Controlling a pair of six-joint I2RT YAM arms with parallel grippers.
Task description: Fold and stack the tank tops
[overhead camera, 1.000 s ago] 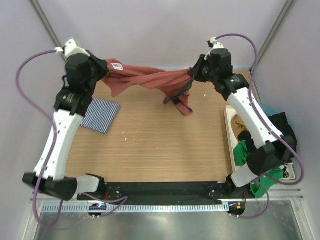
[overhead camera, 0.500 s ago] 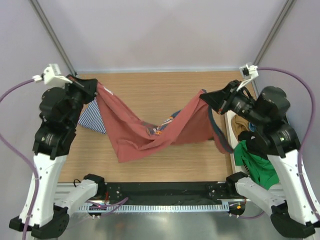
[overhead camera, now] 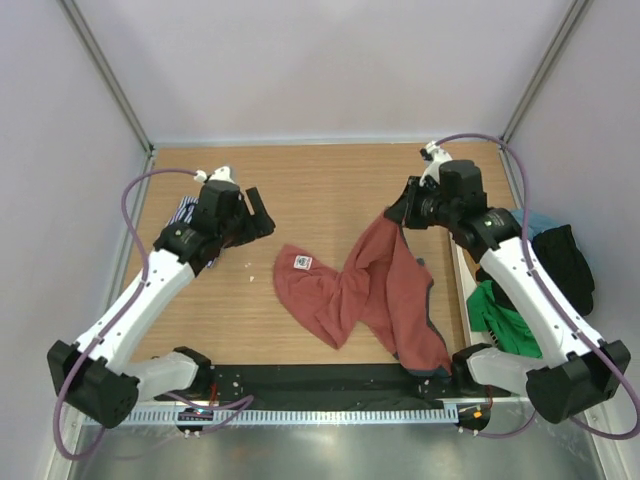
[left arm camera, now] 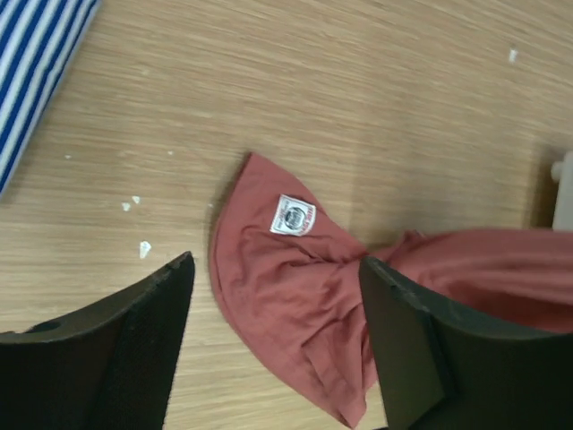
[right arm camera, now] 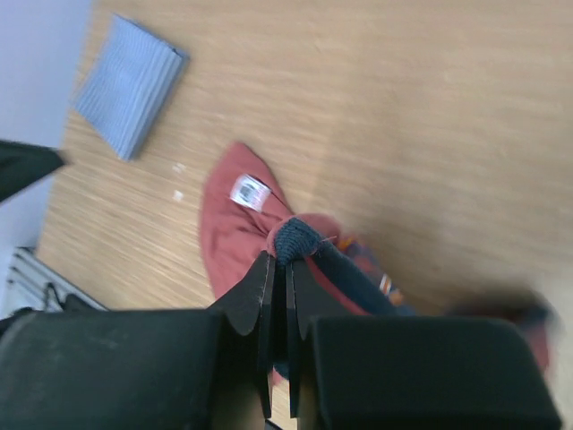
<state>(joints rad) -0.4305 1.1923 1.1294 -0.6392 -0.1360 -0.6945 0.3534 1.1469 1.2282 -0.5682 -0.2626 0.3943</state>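
Top external: we are clamping the rust-red tank top [overhead camera: 375,290] in the right jaws, its label [overhead camera: 301,262] end lying nearer the parted left jaws.

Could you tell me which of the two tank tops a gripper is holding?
The rust-red tank top, pinched at its dark trim by the right gripper; the striped tank top lies folded, not held.

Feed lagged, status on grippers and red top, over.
Left gripper open, holding nothing. Right gripper shut on red tank top, dark trim; rest crumpled on table. Striped tank top folded, apart at left.
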